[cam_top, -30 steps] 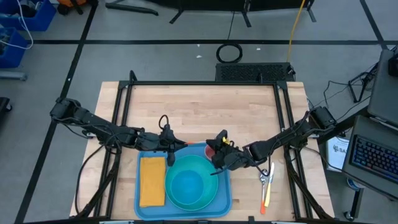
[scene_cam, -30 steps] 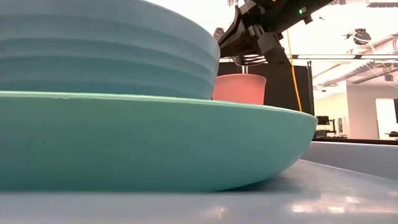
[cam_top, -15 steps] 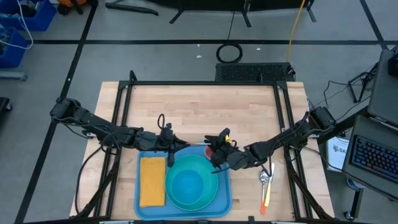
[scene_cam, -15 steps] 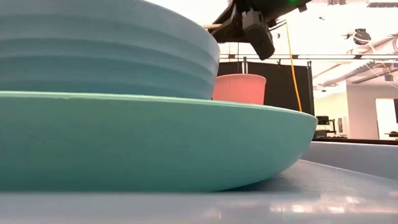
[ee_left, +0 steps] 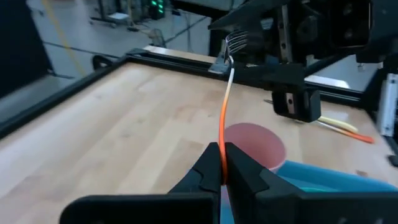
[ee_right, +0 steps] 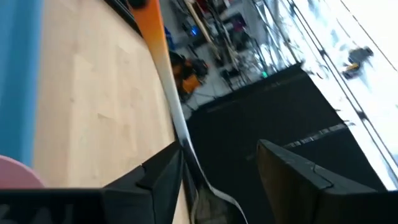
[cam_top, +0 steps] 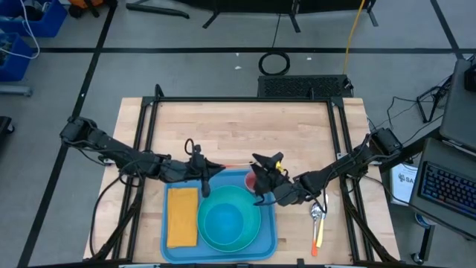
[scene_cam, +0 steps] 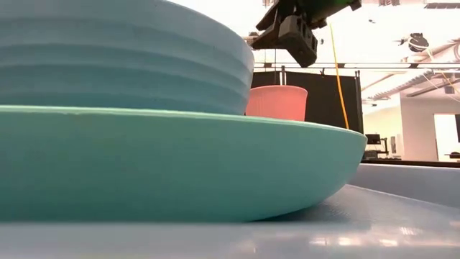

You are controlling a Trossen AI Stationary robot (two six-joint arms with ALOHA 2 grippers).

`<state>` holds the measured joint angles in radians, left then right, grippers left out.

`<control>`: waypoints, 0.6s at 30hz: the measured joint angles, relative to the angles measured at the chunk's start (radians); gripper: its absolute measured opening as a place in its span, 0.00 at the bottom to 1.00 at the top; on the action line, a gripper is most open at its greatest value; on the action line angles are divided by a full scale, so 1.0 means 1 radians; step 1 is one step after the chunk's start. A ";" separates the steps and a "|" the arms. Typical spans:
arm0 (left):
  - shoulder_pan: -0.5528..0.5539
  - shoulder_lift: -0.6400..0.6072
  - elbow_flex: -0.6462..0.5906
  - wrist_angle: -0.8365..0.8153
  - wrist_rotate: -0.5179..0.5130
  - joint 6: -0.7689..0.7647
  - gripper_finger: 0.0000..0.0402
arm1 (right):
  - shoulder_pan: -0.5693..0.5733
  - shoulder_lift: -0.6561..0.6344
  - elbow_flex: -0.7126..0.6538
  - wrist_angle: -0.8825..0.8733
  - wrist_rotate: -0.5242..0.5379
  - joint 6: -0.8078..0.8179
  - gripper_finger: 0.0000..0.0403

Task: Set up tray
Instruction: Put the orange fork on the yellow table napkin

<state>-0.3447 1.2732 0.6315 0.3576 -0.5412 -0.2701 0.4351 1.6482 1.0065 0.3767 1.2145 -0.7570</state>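
A large blue tray (cam_top: pixel 166 249) lies at the table's near edge. On it are a yellow-orange napkin (cam_top: pixel 182 216), a teal plate (scene_cam: pixel 180 165) with a blue bowl (cam_top: pixel 225 222), and a pink cup (scene_cam: pixel 277 102) at its far right corner. My left gripper (cam_top: pixel 206 170) is shut on a fork (ee_left: pixel 225 106) with an orange handle and white neck, held over the tray's far edge. My right gripper (cam_top: pixel 262 165) hangs open above the cup, and the fork's head end passes between its fingers. My left gripper pinches the fork's orange handle (ee_left: pixel 222 149) between its two fingers. The fingers come level from the table's left and lie along the fork. The fork sticks out past the fingertips toward the table's right, lifted clear, its tines (ee_left: pixel 237 41) at the right gripper. My right gripper is open; the fork's white neck (ee_right: pixel 180 134) runs close beside one finger (ee_right: pixel 163 175), and I cannot tell whether they touch.
A spoon and an orange-handled utensil (cam_top: pixel 318 219) lie on the wood right of the tray. Black frame rails (cam_top: pixel 245 99) border the table. Bare wood (cam_top: pixel 238 130) lies beyond the tray toward the far edge.
My right gripper has opened, let go of the fork's head end, and risen away from the pink cup. The fork stays level in my left gripper.
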 joint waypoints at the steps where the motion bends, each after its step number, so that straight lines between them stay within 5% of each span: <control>1: -0.007 0.000 0.000 0.000 -0.023 0.005 0.02 | 0.000 0.000 0.000 0.000 0.024 0.000 0.50; 18: -0.128 -0.012 -0.002 0.012 -0.398 -0.006 0.02 | -0.055 -0.005 -0.001 0.009 0.249 -0.071 0.51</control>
<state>-0.4726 1.2607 0.6296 0.3695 -0.9391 -0.2761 0.3797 1.6428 1.0058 0.3855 1.4640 -0.8280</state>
